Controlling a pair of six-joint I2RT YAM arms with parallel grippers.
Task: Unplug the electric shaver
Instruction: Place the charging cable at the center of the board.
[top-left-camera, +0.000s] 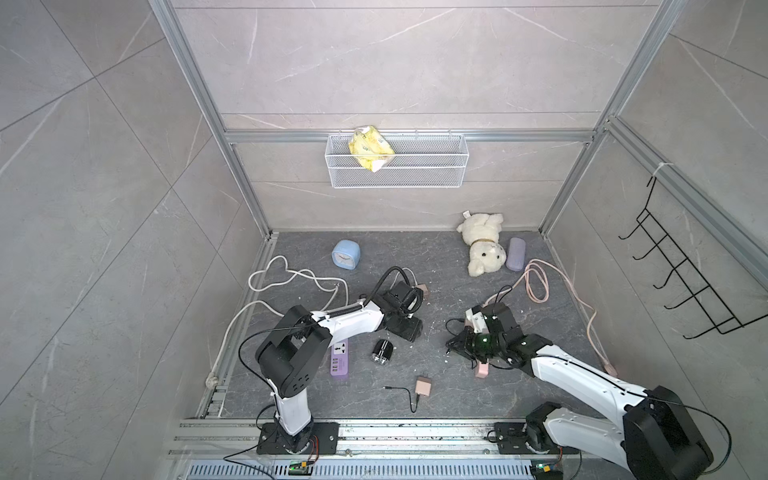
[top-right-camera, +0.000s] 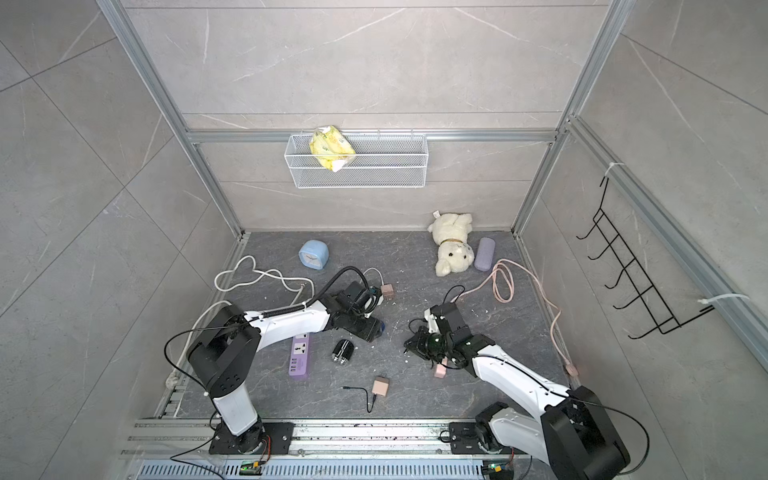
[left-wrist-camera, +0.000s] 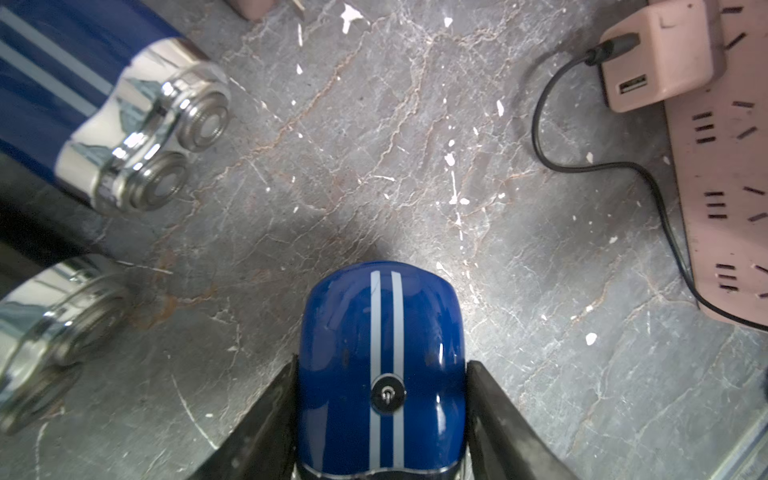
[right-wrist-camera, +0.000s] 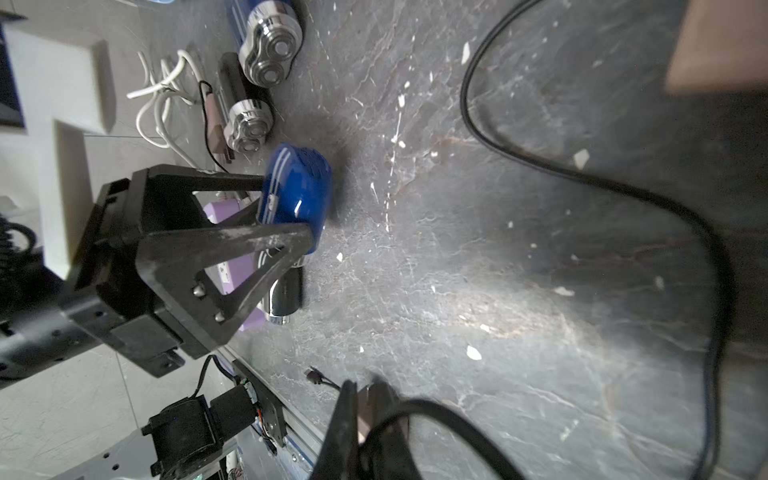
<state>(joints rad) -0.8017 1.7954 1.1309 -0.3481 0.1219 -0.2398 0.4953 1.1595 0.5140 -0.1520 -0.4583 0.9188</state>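
Near you, a matte pink cube adapter (top-left-camera: 424, 386) lay on the veined grey stone table (top-left-camera: 415, 257). Mid-table, your L hand (left-wrist-camera: 380, 365) was clamped on the glossy blue, white-striped shaver (left-wrist-camera: 380, 316); R hand (right-wrist-camera: 363, 388) pinched tight on a thin black cord (right-wrist-camera: 419, 405). Far back: fuzzy cream bear (top-left-camera: 484, 243).

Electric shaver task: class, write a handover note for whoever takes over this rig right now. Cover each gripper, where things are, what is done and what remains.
Left gripper: fingers closed on the sides of the blue shaver.
Right gripper: shut on the black cable, apart from the shaver.
Done: no cable shows at the shaver's rounded end in either wrist view, so it looks unplugged.
Left: probably set shaver and cable down and release. Check the plug end first, as I cannot see it clearly.
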